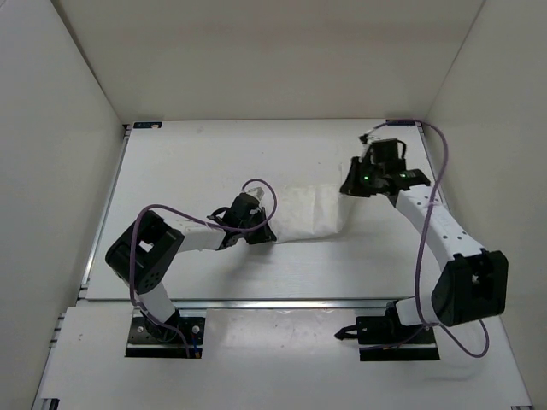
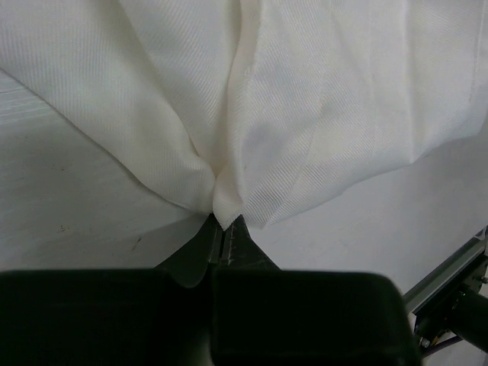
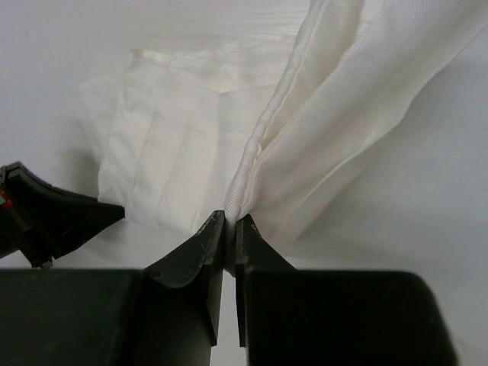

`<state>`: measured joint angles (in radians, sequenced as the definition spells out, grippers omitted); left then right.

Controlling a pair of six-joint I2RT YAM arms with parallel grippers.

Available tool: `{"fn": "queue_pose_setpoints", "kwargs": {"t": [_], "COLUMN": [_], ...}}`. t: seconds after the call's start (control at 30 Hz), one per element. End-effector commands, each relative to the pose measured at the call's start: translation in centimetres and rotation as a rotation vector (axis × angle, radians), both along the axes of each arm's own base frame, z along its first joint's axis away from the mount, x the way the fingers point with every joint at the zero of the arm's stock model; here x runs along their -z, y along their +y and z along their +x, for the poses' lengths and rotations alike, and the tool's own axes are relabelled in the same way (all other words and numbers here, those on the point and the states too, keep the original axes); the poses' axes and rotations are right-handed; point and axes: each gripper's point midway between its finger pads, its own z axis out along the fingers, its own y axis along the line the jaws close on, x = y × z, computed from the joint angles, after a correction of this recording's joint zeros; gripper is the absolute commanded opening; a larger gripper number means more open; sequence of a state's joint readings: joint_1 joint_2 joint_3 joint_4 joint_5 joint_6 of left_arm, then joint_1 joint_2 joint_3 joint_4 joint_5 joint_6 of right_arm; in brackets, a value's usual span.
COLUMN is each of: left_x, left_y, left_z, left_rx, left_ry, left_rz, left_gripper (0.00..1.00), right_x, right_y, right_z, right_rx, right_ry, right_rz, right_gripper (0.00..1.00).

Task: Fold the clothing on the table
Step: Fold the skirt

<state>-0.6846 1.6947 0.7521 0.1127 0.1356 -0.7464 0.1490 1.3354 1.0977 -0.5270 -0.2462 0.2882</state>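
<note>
Top: cloth [image 1: 309, 213] bunched mid-tabletop [image 1: 197, 162], strung btw L claw [image 1: 267, 229] at its left edge and R claw [image 1: 352, 186] at its right end.

L wrist: L claw [image 2: 225, 229] pinched tight on a cloth [image 2: 320, 107] corner, fabric fanning away from tips.

R wrist: R claw [image 3: 229, 225] clamped on a doubled hem of cloth [image 3: 358, 114]; rest lying rumpled on tabletop.

Prob. spreading before the fold: lift both ends evenly, keep light tension w/o tugging, lay flat.

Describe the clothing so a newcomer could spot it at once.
Start at the white table. Near its middle is the clothing, a crumpled white patch spanning between the left gripper and the right gripper, each shut on an edge. Only its wrinkles and fine ribbing set it off from the smooth table.
</note>
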Motion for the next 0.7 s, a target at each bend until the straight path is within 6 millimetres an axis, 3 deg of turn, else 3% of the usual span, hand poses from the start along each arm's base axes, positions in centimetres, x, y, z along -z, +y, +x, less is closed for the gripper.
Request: {"fn": "queue_pose_setpoints", "kwargs": {"t": [0.0,0.07,0.27,0.47,0.67], "left_x": [-0.2,-0.8,-0.9,-0.7,-1.0], "left_y": [-0.3,-0.2,0.4,0.7,0.7], "left_z": [0.0,0.2,0.5,0.3,0.1], "left_rx": [0.002,-0.007,-0.024,-0.031,-0.026], "left_ry": [-0.002,-0.015,-0.017,-0.011,-0.018], "left_rz": [-0.027,-0.033,-0.039,-0.043,-0.053], "left_gripper": [0.0,0.0,0.0,0.0,0.0], "right_x": [-0.3,-0.3,1.7,4.6,6.5], "right_y": [3.9,7.6,15.1,19.5,21.9], "right_z": [-0.1,-0.1,-1.9,-3.4,-4.3], "right_rx": [-0.127,-0.203,-0.329,-0.415,-0.465], "right_ry": [-0.002,-0.009,0.016,0.064,0.108], "right_rz": [-0.075,-0.068,0.009,0.051,0.077], "right_gripper": [0.0,0.0,0.0,0.0,0.0]}}
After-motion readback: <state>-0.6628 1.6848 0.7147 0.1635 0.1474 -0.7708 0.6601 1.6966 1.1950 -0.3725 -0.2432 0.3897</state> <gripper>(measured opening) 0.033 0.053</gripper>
